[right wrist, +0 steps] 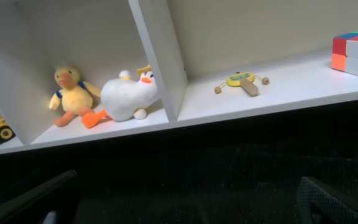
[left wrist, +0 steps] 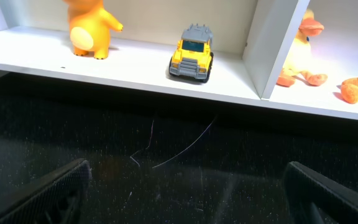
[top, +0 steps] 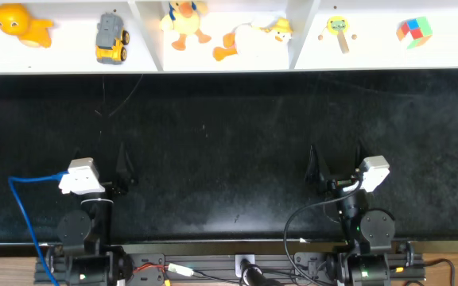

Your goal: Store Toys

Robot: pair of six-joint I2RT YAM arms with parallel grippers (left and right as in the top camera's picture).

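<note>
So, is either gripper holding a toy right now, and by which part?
Nothing is held: the left gripper and right gripper are both open and empty.

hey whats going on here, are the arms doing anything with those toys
Nothing is being handled right now. The left gripper and right gripper are both open and empty, well above the black mat. All the toys sit in the white shelf: an orange dinosaur and truck on the left, two plush ducks in the middle, a rattle and cube on the right. Storing looks finished.
</note>
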